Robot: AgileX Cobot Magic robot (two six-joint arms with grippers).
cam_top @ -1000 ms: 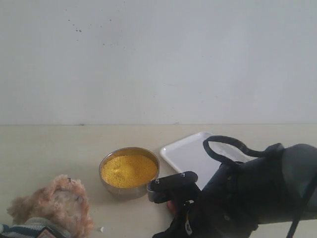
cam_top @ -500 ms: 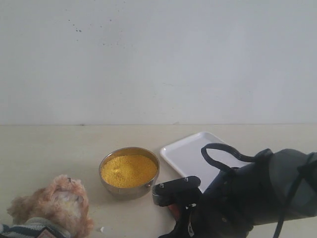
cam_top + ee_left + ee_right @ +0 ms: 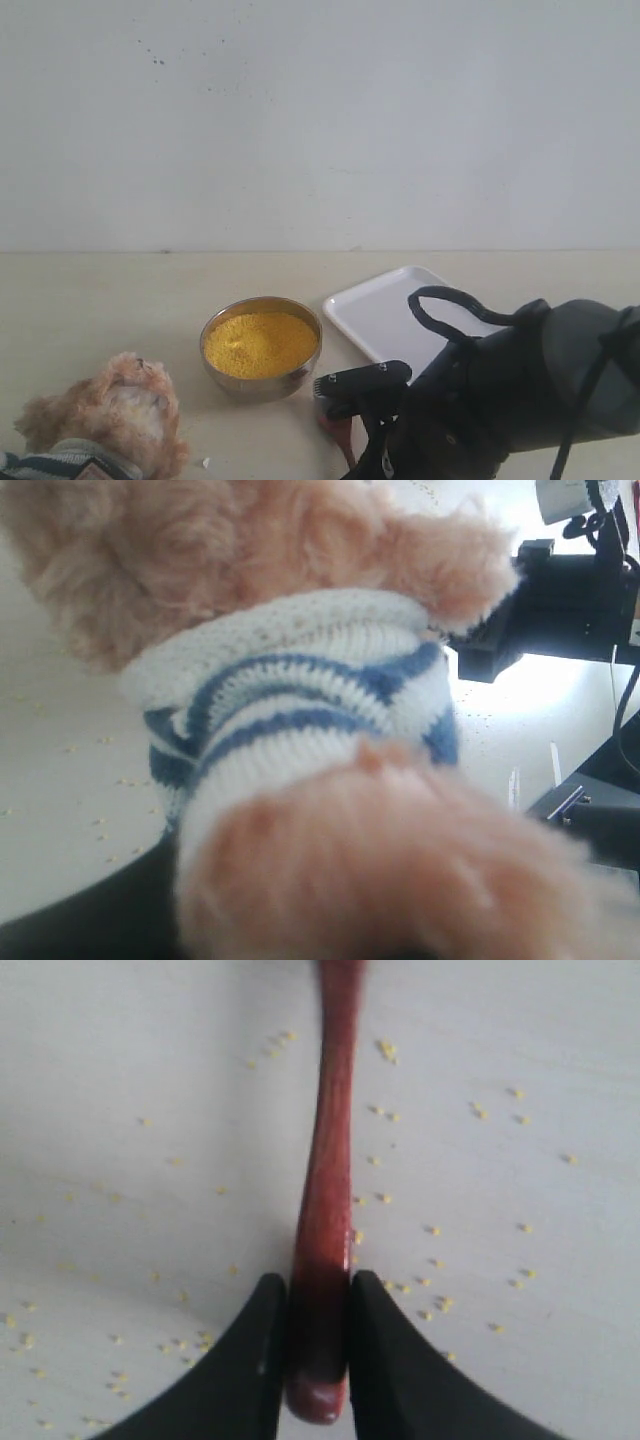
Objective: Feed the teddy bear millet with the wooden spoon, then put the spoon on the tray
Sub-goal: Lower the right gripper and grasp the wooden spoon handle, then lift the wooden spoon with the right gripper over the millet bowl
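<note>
Teddy bear (image 3: 110, 410): sat at the far left of the table (image 3: 80, 300), well apart from the spoon. It was fluffy light-brown plush in a knitted shirt with navy and white stripes. It looked soft and light, and I judged it would give under any push.
Left gripper: its wrist view was filled by the bear's fur and shirt. I could not tell if the jaws were clenched on anything.
Steel bowl (image 3: 262, 388): round and shiny with a thin wall; it stood near the bear, on its right.
Millet (image 3: 258, 343): fine dry yellow grains, heaped to the rim. They were loose, so I judged they would slide off a tilted spoon. Stray grains (image 3: 430, 1230) lay around the spoon.
Wooden spoon (image 3: 330, 1160): lay on the table near the bowl and the tray, on the camera's side of them. It was dark red-brown, glossy, slim and stiff. It was surely light and perhaps a little slippery. The best hold seemed to be the handle near its end.
Right gripper (image 3: 318, 1282): its black fingers pressed on both sides of a rounded end of the spoon, grasping it.
Tray (image 3: 380, 315): smooth white plastic, flat, with a low rim and rounded corners; the right arm hid part of it.
</note>
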